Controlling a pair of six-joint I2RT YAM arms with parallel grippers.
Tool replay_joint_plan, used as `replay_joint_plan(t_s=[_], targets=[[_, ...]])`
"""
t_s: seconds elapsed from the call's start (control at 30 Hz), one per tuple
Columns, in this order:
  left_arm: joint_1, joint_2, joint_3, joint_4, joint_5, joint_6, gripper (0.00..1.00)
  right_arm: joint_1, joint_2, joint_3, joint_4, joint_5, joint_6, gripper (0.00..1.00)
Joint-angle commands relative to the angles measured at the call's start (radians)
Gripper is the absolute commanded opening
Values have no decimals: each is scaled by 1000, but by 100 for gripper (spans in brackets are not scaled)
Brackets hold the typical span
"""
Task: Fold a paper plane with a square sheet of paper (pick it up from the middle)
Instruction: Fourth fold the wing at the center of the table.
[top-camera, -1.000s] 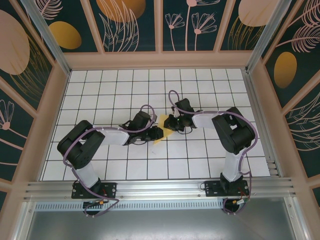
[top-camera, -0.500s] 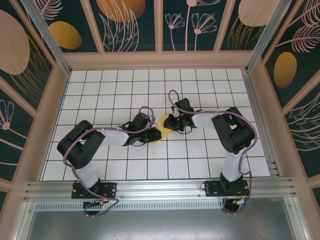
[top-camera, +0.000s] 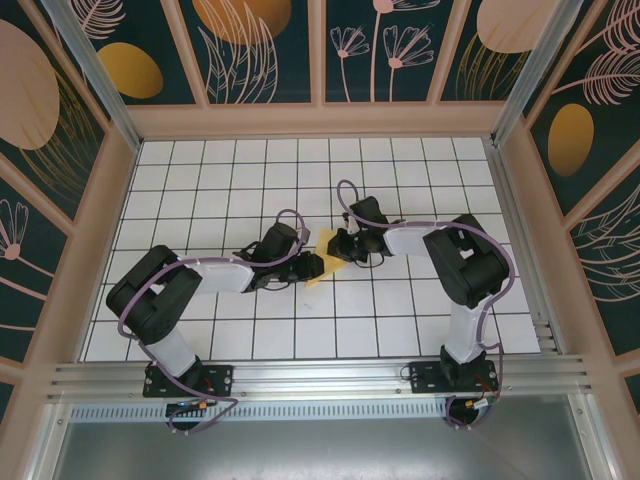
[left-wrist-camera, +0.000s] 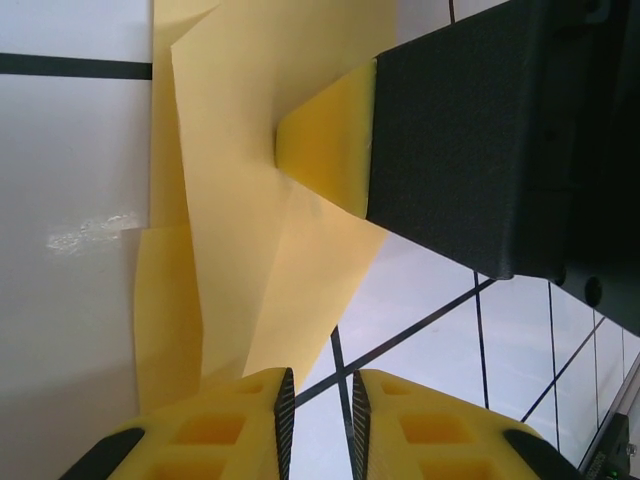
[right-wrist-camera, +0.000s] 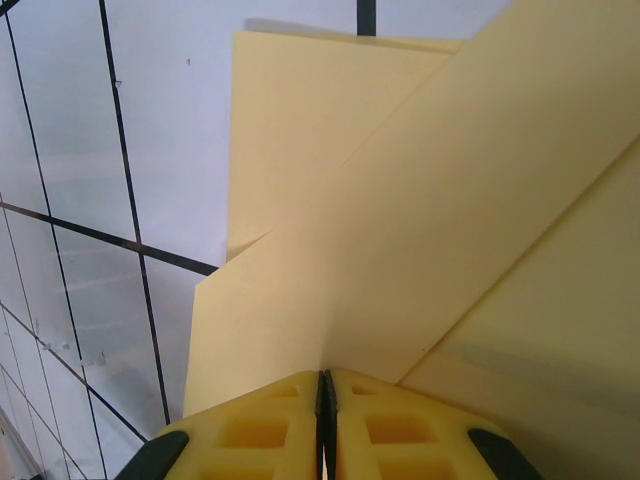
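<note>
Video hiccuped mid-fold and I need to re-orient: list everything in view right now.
sheet of paper: one, pale yellow, creased and partly folded, mid-table between the pincers.
table: one, white tiles with black grid lines, under everything.
enclosure walls: three sides, dark teal with floral prints, around the table.
rail: one, silver, along the near edge.
left arm and right arm: two, black and white with purple cables, bases at the near edge.
left pincer: one, yellow pads slightly apart, at the paper's edge.
right pincer: one, yellow pads, shut on the sheet of paper.
</note>
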Motion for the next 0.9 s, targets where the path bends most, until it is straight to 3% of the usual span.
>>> replay_joint_plan(t_s=[0.0,0.27,0.87], targets=[[2,20,33,-23,-26,7,26,-2,77,-27,-81,106,-2,11],[2,76,10,-38,3,6,21,-3,79,-25,-82,103,-2,11],[-2,40,-67,-115,-3,52,16,-4,90,-22,-87,107,4,11]])
